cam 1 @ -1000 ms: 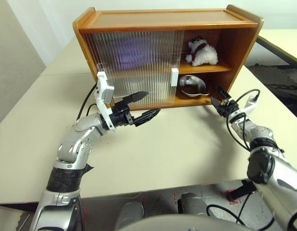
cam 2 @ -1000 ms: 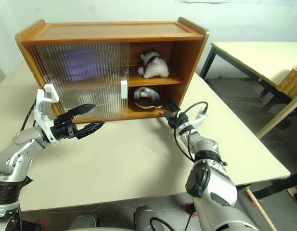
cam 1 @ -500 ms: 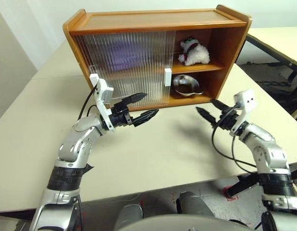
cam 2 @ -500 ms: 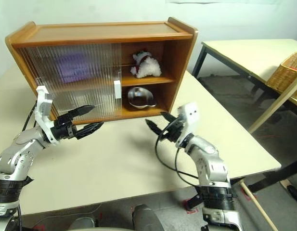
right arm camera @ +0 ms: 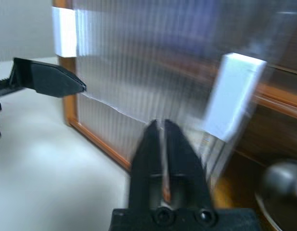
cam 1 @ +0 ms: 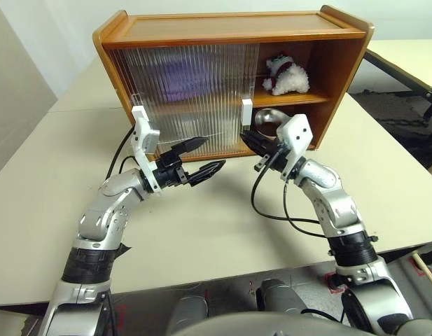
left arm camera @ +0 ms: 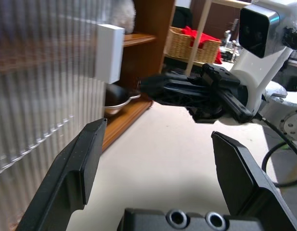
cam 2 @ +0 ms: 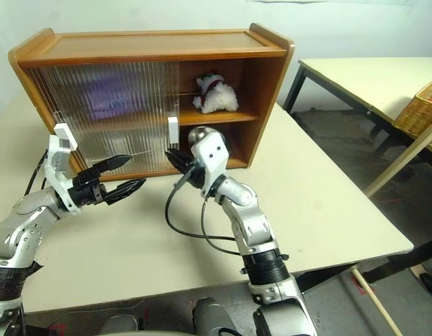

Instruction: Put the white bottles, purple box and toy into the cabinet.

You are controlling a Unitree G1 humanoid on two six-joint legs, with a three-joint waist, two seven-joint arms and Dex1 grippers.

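Note:
The cabinet (cam 1: 230,31) stands at the back of the table, its ribbed sliding doors (cam 1: 180,91) covering the left and middle. In the uncovered right bay the toy (cam 1: 286,75) sits on the upper shelf. The purple box (cam 1: 179,75) is a lilac blur behind the door. The white bottles are hidden. My right gripper (cam 1: 249,140) is shut with nothing in it, just below the door's white handle (cam 1: 247,112); the right wrist view has the handle (right arm camera: 230,96) close beside the shut fingers (right arm camera: 150,139). Over the table in front of the doors, my left gripper (cam 1: 214,152) hangs open and empty.
A steel bowl (cam 1: 266,119) lies on the lower shelf, partly behind my right wrist. The cream table (cam 1: 223,217) stretches in front of the cabinet. A second table (cam 2: 363,77) and a wicker basket (cam 2: 422,112) stand off to the right.
My right arm swung left and up from the cabinet's right end to the door handle, rolling its wrist, and its fingers went from open to shut. The left arm held still.

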